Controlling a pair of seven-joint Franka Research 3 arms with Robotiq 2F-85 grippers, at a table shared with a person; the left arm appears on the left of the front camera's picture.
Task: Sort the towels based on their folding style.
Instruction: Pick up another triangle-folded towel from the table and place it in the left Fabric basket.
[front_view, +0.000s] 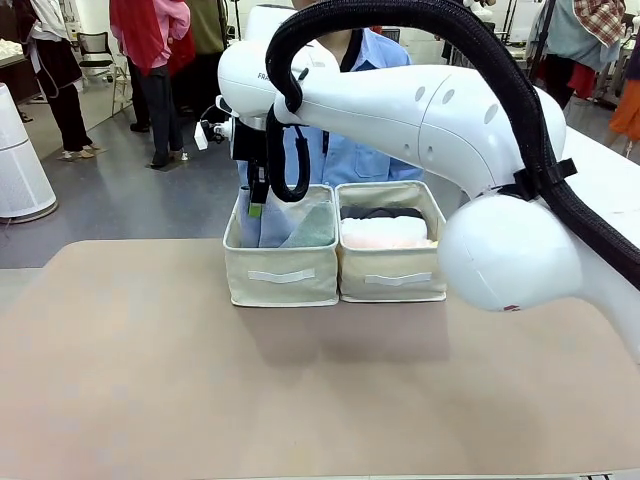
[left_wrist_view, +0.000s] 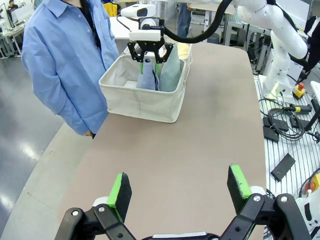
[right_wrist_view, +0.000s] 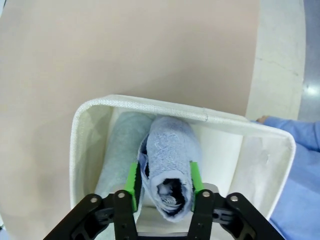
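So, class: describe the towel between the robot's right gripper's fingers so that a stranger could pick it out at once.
Find the two cream bins at the table's far side; take the bin on the robot's left. Two cone towels stand in it. It is the lavender-blue towel between the right gripper's green pads, not the pale green towel beside it.

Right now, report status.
Left gripper open, over bare table. Right gripper around lavender-blue cone in left bin, beside pale green cone. Nothing in the way.
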